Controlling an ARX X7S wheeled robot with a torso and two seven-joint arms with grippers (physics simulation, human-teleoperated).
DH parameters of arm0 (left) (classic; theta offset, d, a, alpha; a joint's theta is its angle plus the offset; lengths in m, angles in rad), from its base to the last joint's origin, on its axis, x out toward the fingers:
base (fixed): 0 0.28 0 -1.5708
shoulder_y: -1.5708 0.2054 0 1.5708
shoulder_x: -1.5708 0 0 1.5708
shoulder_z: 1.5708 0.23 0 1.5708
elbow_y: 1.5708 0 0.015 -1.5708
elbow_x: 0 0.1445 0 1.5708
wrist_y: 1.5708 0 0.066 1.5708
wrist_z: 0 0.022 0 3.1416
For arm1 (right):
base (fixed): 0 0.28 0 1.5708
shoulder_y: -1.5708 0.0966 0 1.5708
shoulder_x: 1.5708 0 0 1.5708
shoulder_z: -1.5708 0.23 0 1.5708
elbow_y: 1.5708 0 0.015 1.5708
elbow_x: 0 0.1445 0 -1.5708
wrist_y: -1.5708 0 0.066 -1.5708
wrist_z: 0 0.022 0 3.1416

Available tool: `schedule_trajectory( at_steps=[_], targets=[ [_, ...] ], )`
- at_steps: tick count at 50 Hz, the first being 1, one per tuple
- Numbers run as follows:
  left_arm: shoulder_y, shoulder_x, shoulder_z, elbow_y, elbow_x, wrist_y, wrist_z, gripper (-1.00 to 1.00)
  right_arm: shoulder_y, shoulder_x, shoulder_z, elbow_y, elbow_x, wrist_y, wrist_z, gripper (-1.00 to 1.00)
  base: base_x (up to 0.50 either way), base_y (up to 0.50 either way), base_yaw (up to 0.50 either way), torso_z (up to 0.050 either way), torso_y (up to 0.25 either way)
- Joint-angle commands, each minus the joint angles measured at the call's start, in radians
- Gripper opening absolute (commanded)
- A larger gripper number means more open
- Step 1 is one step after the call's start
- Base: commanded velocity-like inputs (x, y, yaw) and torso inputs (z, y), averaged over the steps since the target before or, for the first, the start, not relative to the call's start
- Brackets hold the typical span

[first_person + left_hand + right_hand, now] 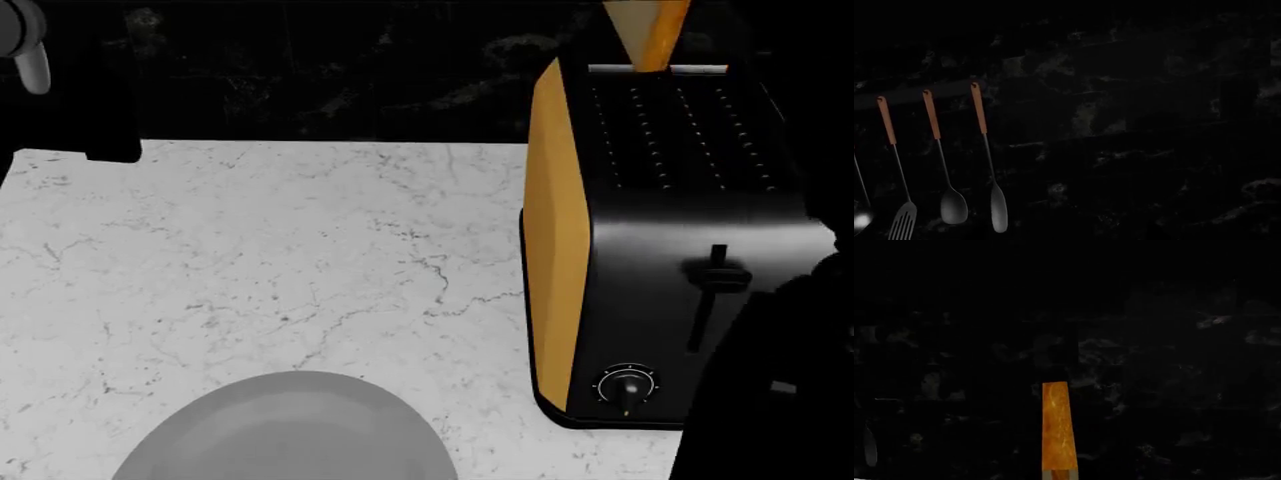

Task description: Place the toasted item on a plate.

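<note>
The toasted item [646, 30] is a slice of bread with an orange-golden crust. It is held in the air by my right gripper, above the back of the black-and-yellow toaster [667, 240] at the right of the head view. The right wrist view shows its crust edge-on [1057, 430] against a dark wall. The light-grey round plate [287, 430] lies on the white marble counter at the near edge, left of the toaster. A dark part of my right arm [774, 390] shows in front of the toaster. A grey part of my left arm [24, 45] shows at the far left. Neither gripper's jaws show.
The white marble counter [267, 260] stretches between the plate and a black marbled back wall. Several steel utensils with wooden handles [954, 200] hang on that wall in the left wrist view. The toaster has a lever [718, 275] and a dial [627, 385] on its front.
</note>
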Motion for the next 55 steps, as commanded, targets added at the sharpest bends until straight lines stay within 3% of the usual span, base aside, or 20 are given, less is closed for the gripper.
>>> schedule_trajectory(
  at_steps=[1, 7, 19, 32, 55],
  targets=[
    [0.001, 0.003, -0.011, 0.000, -0.007, 0.005, -0.005, 1.00, -0.002, -0.068, 0.111, -0.084, 0.125, 0.075, 0.048, -1.00, 0.00, 0.00, 0.00, 0.000, 0.000],
    [0.000, 0.002, -0.012, 0.001, -0.013, 0.003, -0.008, 1.00, -0.055, -0.032, 0.192, -0.090, 0.620, 0.074, 0.423, -1.00, 0.00, 0.00, 0.00, 0.000, 0.000],
    [0.000, 0.003, -0.016, 0.004, -0.022, -0.002, -0.018, 1.00, -0.091, -0.063, 0.244, -0.104, 1.191, 0.064, 0.863, -1.00, 0.00, 0.00, 0.00, 0.000, 0.000],
    [-0.011, -0.008, -0.032, -0.023, -0.025, 0.018, -0.033, 1.00, -0.183, -0.110, 0.230, -0.168, 1.577, -0.008, 1.195, -1.00, 0.00, 0.00, 0.00, 0.000, 0.000],
    [-0.009, -0.019, -0.048, -0.040, -0.044, 0.029, -0.044, 1.00, -0.375, -0.123, 0.139, -0.349, 1.878, -0.228, 1.410, -1.00, 0.00, 0.00, 0.00, 0.000, 0.000]
  ],
)
